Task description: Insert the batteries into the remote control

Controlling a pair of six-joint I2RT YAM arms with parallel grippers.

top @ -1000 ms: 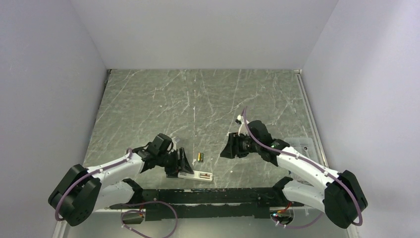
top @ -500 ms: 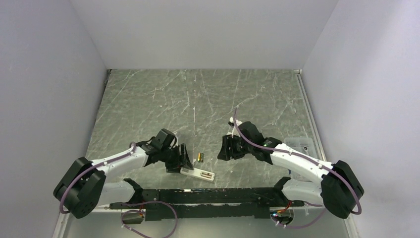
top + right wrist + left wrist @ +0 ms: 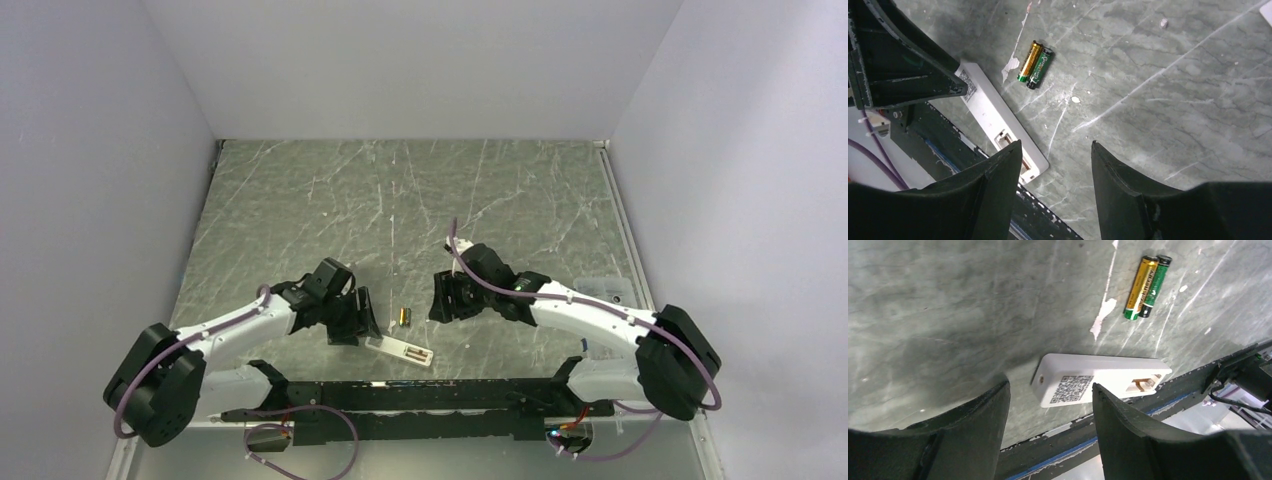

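Lying recess-up on the table point(image 3: 300, 200), remote control point(image 3: 400, 352) sits just beside the black rail point(image 3: 450, 395) at the near edge. Batteries point(image 3: 401, 318) touch side by side, near it. Left gripper point(image 3: 366, 323) splayed over remote's QR end; right gripper point(image 3: 440, 300) splayed, holding nothing, near batteries.

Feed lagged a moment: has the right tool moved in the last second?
Yes. In the top view the right tool has slid left, closer to the batteries, which lie where they were.
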